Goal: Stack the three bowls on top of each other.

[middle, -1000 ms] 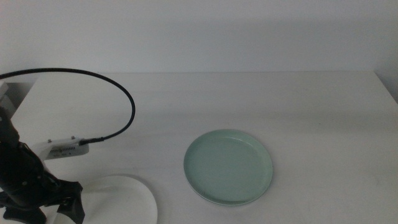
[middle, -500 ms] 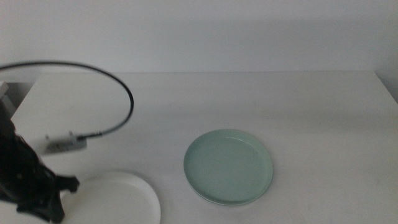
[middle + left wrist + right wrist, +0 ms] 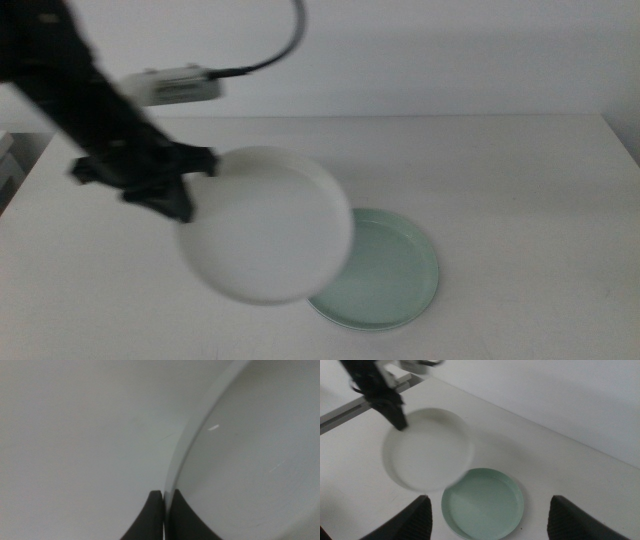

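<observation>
Left tool (image 3: 185,205) is clamped on the rim of the white bowl (image 3: 265,225), jaws nearly together with only the thin rim between them, as the left wrist view shows (image 3: 165,510). The bowl is off the counter (image 3: 520,180), held in the air and tilted, blurred in the middle view. Its lower right edge overlaps the left part of the green bowl (image 3: 385,270) in that view; whether the two touch cannot be told.

Green bowl sits flat on the counter, right of centre. A thin paler rim shows along its lower edge, perhaps a second dish beneath it; not clear enough to say.

From the right wrist view: white bowl (image 3: 427,450) hangs beside the green bowl (image 3: 485,507), with the left tool (image 3: 397,420) on its far rim. Right tool (image 3: 487,525) is above the counter, well apart from both bowls, jaws wide apart and holding nothing.

Open room: bare counter to the right of and behind the green bowl, out to the right edge and the back edge by the wall.
</observation>
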`<state>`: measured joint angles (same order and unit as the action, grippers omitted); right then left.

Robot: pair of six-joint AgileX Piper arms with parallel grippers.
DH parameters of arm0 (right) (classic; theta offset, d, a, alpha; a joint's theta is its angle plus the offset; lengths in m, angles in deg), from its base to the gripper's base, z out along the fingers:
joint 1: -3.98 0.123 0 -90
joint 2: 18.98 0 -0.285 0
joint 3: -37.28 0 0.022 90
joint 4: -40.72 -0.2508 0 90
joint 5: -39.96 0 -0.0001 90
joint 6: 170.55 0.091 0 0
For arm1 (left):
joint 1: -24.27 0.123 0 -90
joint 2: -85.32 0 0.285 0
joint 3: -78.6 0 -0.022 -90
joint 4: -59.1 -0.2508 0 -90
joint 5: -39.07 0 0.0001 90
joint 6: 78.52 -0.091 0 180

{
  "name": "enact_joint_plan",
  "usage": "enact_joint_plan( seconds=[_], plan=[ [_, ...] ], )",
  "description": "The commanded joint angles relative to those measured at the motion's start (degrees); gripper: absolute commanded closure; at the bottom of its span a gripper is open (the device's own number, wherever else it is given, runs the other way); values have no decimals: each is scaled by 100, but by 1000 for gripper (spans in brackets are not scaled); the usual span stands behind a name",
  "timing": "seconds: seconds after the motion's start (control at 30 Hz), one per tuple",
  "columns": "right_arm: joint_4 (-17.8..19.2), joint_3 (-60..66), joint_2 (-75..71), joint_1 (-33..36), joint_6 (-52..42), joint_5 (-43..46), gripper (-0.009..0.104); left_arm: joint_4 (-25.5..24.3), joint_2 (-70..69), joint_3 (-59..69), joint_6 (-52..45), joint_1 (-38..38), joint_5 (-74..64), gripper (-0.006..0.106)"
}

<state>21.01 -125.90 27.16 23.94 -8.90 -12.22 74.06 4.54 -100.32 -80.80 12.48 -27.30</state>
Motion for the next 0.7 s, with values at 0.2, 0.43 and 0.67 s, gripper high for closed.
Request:
enact_joint_plan(
  seconds=[0.2, 0.43, 0.67],
  plan=[
    [-71, -127, 5, -20, -38, 434, 35, 207, 1205, -1262, 511, -1131, 386, 106],
    [-71, -127, 5, -20, -38, 434, 35, 389, 1961, -1644, 511, -1433, 737, 106],
    [-71, -127, 5, -20, -38, 434, 35, 445, 2211, -1644, 469, -1438, 899, 83]
  ],
)
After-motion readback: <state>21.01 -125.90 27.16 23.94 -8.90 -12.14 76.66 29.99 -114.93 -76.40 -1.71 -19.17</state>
